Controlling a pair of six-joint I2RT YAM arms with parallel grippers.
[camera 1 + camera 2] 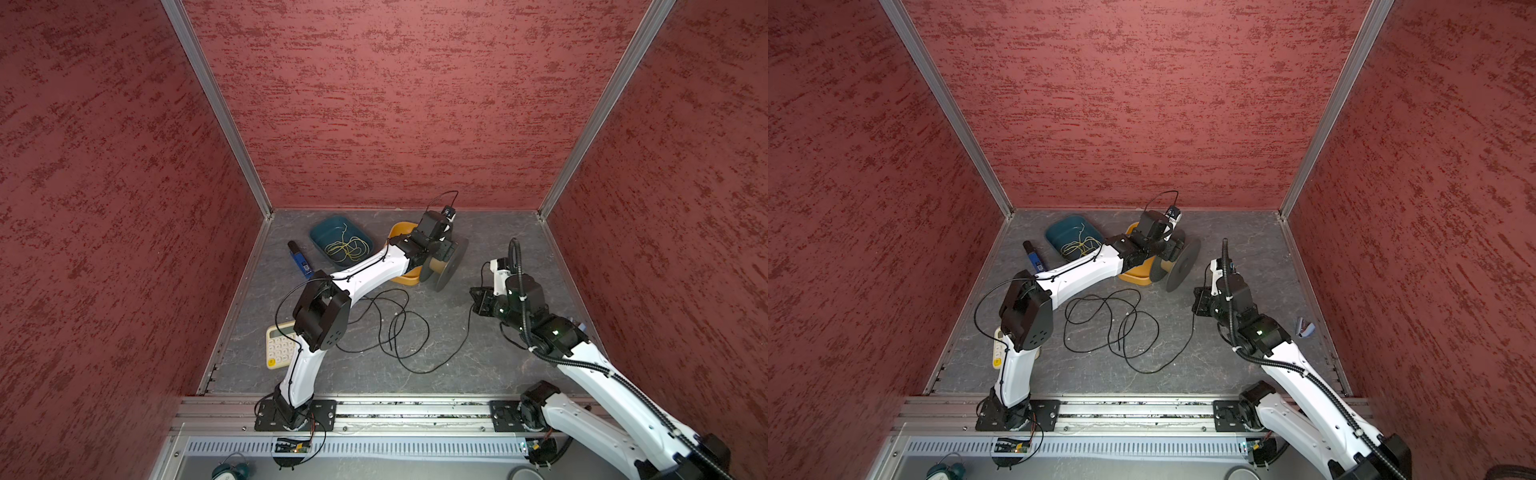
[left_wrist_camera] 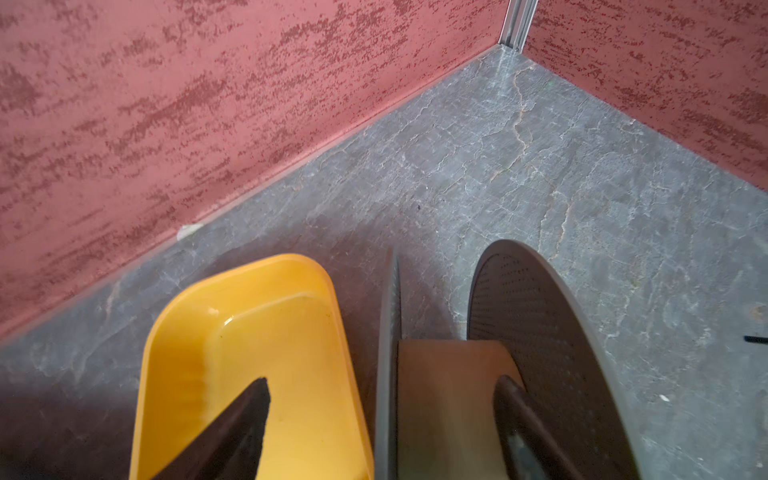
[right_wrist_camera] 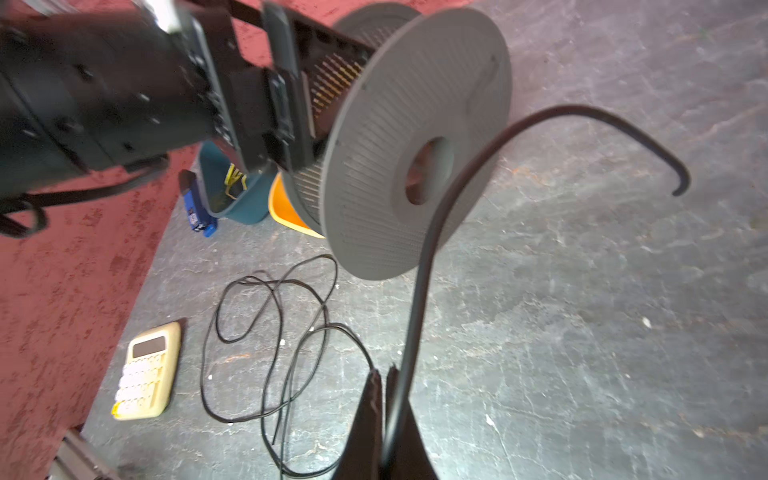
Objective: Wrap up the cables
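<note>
Calculator (image 1: pixel 279 345) comes first at the left, half under the left arm's elbow. Past it we find a blue tool (image 1: pixel 300 259) lying on the floor, then a teal tray (image 1: pixel 328 230) with yellow wire (image 1: pixel 347 247) coiled inside. Next is the orange tray (image 1: pixel 404 280), with the spool (image 1: pixel 446 264) just beside it, flanges upright and axis level.

The left gripper (image 2: pixel 382 381) hangs over both with its fingers spread wide. One finger (image 2: pixel 232 428) is above the orange tray and the other sits between the flanges over the bare brown core (image 2: pixel 449 374). The near flange lies between them, and we see nothing clamped.

The cable (image 1: pixel 399 328) lies in loose overlapping loops on the floor between the arms, the tangle stretched mostly left to right in both top views. From its right side one strand sweeps out and climbs to the right gripper (image 3: pixel 384 374), whose fingers are pinched together on it. Beyond the fingers the cable's short end stands up toward the spool, then hooks over, and its tip points back down.
</note>
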